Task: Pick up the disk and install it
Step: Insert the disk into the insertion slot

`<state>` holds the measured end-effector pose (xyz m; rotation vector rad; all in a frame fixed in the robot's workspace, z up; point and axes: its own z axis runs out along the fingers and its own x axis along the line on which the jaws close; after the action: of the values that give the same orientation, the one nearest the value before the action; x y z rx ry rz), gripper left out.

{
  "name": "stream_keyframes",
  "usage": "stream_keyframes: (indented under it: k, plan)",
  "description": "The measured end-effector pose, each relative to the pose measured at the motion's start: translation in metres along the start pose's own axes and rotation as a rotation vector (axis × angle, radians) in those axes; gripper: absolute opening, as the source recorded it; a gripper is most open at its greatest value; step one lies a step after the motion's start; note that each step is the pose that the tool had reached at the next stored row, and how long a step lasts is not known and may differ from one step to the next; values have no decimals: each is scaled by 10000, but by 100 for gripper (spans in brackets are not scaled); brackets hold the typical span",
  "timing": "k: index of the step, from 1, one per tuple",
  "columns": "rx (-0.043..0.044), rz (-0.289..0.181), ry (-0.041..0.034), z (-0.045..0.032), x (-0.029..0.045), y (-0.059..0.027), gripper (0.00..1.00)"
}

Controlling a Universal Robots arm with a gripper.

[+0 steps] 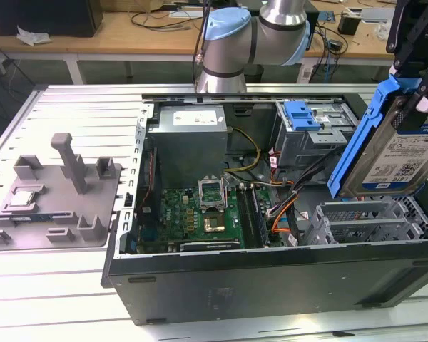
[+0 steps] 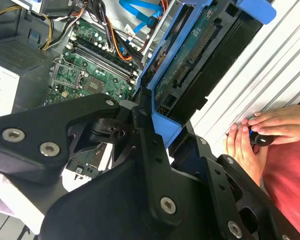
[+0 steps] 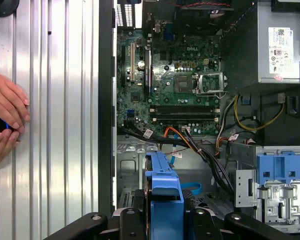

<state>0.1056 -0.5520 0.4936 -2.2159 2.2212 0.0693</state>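
Claw [image 2: 162, 125] pinching the disk [image 1: 403, 160] by its blue bracket edges; judged rigid, fairly heavy, shock-sensitive.

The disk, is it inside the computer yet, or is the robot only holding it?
Picked up: the gripper is shut on the disk, holding it tilted in the air over the silver drive cage at the exterior view's right. Not installed yet: it sits in no bay.
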Motion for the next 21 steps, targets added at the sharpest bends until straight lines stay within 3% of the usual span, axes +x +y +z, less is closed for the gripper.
stream_keyframes:
  k: [14, 21]
  plan:
    - [-1, -25, 0, 13, 0, -43, 36]
    - [-1, -39, 1, 63, 2, -52, 36]
